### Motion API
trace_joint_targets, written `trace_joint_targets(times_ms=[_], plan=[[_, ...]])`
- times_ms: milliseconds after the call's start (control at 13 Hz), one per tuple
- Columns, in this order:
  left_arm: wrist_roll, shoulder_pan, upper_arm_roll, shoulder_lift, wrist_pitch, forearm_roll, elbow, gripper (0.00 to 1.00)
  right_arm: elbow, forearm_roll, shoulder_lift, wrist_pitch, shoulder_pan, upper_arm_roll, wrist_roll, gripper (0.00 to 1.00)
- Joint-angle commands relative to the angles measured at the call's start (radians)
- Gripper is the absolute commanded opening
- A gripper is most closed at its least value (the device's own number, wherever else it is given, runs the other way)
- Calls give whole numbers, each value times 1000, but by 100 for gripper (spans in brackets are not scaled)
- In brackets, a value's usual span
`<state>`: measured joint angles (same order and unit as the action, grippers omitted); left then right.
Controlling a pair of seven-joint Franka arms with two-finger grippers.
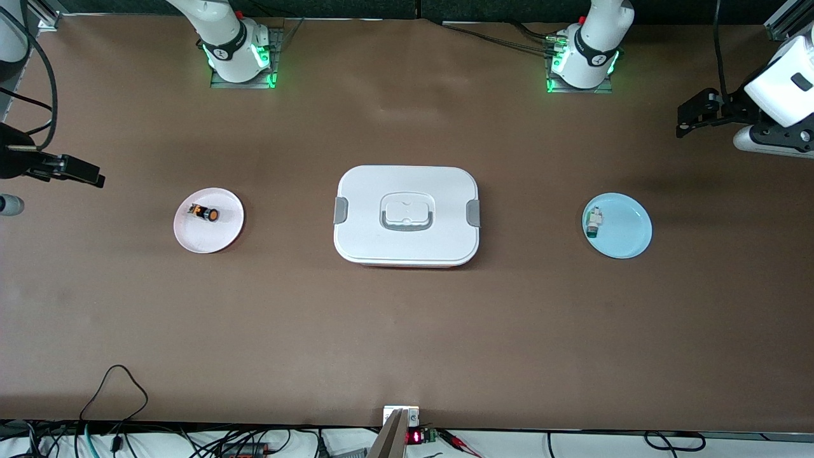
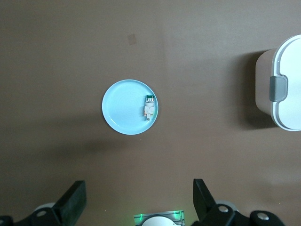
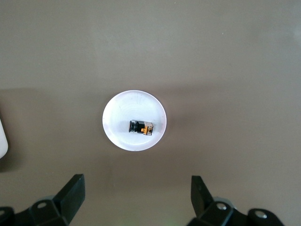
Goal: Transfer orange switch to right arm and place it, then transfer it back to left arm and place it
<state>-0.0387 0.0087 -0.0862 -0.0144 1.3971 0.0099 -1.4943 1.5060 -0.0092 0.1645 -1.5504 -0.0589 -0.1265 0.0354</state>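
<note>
The orange switch (image 1: 205,213) (image 3: 141,127) lies on its side on a pale pink plate (image 1: 216,238) (image 3: 127,110) toward the right arm's end of the table. The white lidded box (image 1: 407,184) (image 2: 287,89) stands in the middle of the table, between the two plates. My right gripper (image 3: 136,186) (image 1: 89,175) hangs high over the table beside the pink plate, open and empty. My left gripper (image 2: 138,188) (image 1: 690,121) hangs high over the table toward the left arm's end, beside the light blue plate, also open and empty.
A light blue plate (image 1: 626,232) (image 2: 124,110) toward the left arm's end holds a small white-and-green component (image 1: 594,221) (image 2: 149,106). Cables and electronics (image 1: 420,436) run along the table edge nearest the front camera. Brown tabletop surrounds the box.
</note>
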Motion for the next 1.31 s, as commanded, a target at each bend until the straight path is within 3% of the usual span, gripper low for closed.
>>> trace_joint_targets(times_ms=[0,154,540,1235], plan=[[10,-1,-4,10,-12,18,3,100,158,11,-95,-103,4,4,-14,100],[10,-1,-4,10,-12,18,3,100,220,9,-135,-143,4,4,-14,100],[10,-1,-4,10,-12,18,3,100,194,8,-155,-48,4,5,-19,100],[3,2,-3,8,-12,18,3,100,112,12,-140,-37,-2,13,-25,100]])
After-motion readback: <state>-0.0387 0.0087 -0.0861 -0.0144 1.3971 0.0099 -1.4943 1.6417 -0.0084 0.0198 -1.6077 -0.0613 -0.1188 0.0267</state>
